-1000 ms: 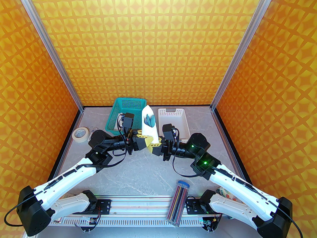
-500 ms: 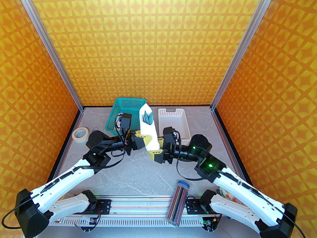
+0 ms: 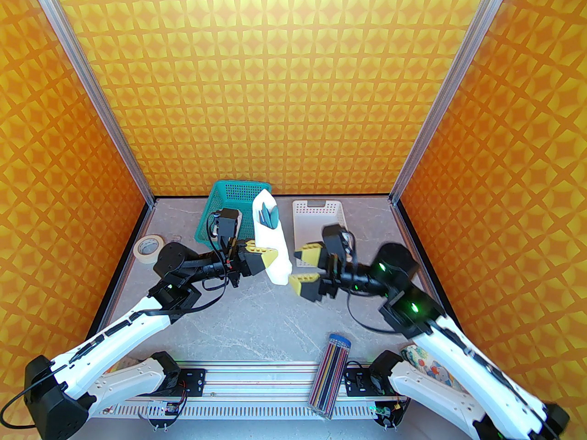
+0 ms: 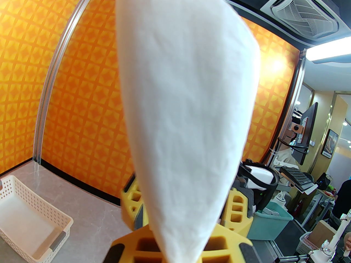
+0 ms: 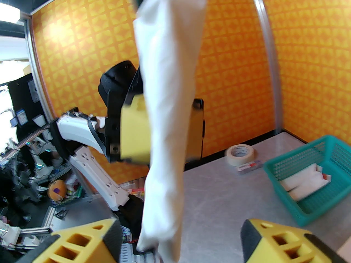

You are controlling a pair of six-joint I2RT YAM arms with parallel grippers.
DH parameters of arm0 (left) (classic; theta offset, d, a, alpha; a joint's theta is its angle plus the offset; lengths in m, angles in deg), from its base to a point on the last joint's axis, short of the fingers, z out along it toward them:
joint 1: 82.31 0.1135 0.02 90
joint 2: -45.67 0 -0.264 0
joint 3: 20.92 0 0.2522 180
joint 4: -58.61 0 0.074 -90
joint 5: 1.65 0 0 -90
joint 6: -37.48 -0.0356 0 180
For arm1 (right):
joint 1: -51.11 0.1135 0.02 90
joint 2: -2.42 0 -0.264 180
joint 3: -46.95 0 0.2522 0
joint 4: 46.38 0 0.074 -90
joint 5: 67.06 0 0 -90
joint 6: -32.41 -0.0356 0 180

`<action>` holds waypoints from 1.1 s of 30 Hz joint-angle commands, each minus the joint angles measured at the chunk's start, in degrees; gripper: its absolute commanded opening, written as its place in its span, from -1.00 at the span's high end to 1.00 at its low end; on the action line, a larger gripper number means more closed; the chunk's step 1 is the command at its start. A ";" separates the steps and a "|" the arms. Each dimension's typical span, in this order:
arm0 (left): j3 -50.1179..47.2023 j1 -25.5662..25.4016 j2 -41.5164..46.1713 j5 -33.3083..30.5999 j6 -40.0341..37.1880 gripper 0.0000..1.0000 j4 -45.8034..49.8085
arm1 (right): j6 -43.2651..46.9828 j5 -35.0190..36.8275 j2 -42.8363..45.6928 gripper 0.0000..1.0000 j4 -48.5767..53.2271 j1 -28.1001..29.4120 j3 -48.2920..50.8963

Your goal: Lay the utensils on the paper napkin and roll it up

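White paper napkin (image 3: pixel 270 236), rolled, pinched by left fingers (image 3: pixel 263 261).

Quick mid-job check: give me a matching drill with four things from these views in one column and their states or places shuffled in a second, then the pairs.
Things
1. left claw
2. right claw
3. tape roll
4. pencil case

States or places
A. lying flat on the table, at its left side
B. open, gripping nothing
C. shut on the rolled paper napkin
D. at the near edge, partly on the rail

Pairs: 1-C, 2-B, 3-A, 4-D
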 commanded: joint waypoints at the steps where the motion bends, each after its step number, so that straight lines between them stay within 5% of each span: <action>1: -0.04 0.22 0.76 -0.33 -0.70 1.00 -0.41 | -5.66 -5.94 -2.85 -0.52 -3.71 -0.07 -1.51; 9: -0.05 0.22 0.74 -0.33 -0.74 1.00 -0.53 | -6.39 -7.08 -6.04 -0.28 -3.99 1.51 -1.04; 19: 0.51 0.22 0.49 -0.33 -0.61 1.00 0.01 | -6.34 -7.47 -5.07 0.39 -3.64 1.95 1.45; 28: 1.82 0.33 -0.04 -1.74 0.21 1.00 1.76 | -3.85 -6.00 -2.62 0.40 -0.43 2.22 3.65; 33: 1.71 0.30 -0.64 -1.74 0.67 1.00 1.24 | -3.27 -5.80 -2.21 0.90 0.21 2.22 3.14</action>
